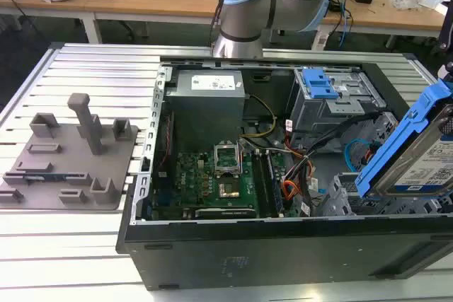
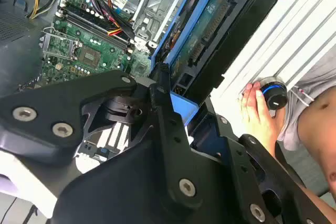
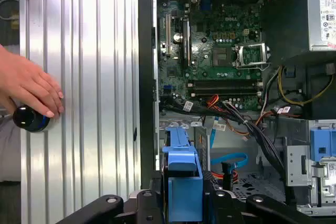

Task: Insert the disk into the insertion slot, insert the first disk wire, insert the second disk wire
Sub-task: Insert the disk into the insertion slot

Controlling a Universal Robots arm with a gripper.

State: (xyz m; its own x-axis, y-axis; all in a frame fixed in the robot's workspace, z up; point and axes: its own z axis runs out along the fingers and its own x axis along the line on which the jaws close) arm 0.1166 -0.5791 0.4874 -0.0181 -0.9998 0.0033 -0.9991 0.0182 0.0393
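The claw is clenched on the disk, its black fingers pressing on the blue carrier from either side in the first wrist view. In the exterior view the disk hangs tilted over the open computer case at that view's right, label side up, with its lower end above the case rim and nothing beneath it touching. Below and just beyond it lies the insertion slot, the low perforated grey bay, which has no drive in it, so the first step reads as not yet done. Past the slot, the second disk wire curls in a loose light-blue loop, and the first disk wire runs as an orange, red and black bundle along the edge of the motherboard. Neither reaches the disk, so both wire steps appear to be left as well. Farther off, outside the case, a person's hand rests on a dark knob on the ribbed metal bench, well apart from the work
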